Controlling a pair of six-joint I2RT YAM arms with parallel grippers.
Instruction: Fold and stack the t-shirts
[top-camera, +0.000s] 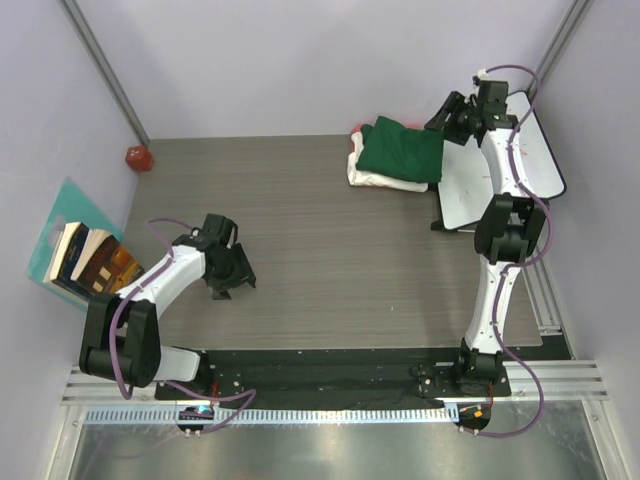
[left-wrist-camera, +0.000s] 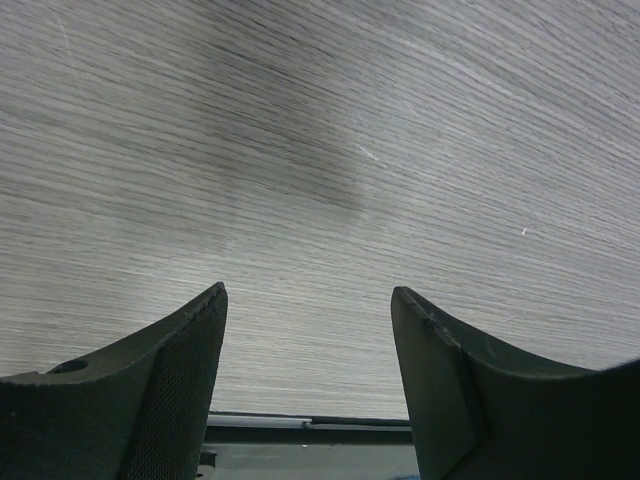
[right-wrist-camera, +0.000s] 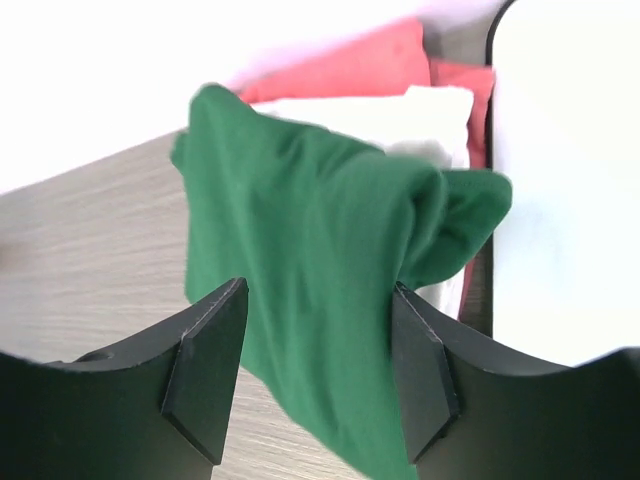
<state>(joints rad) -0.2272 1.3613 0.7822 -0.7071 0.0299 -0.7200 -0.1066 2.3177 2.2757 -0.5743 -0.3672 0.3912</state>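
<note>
Top external: green tee folded atop white tee, red tee under, far-right on table by whiteboard. R gripper fingers spread, released, at green tee. L gripper spread, holding nothing.

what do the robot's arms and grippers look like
The left arm and right arm are white shells with black joints, each trailing a purple cable. The left gripper and right gripper each have two black tapered fingers with a textured inner face.

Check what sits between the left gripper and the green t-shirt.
Nothing: only bare table runs from the left gripper to the green t-shirt, as the top view shows.
</note>
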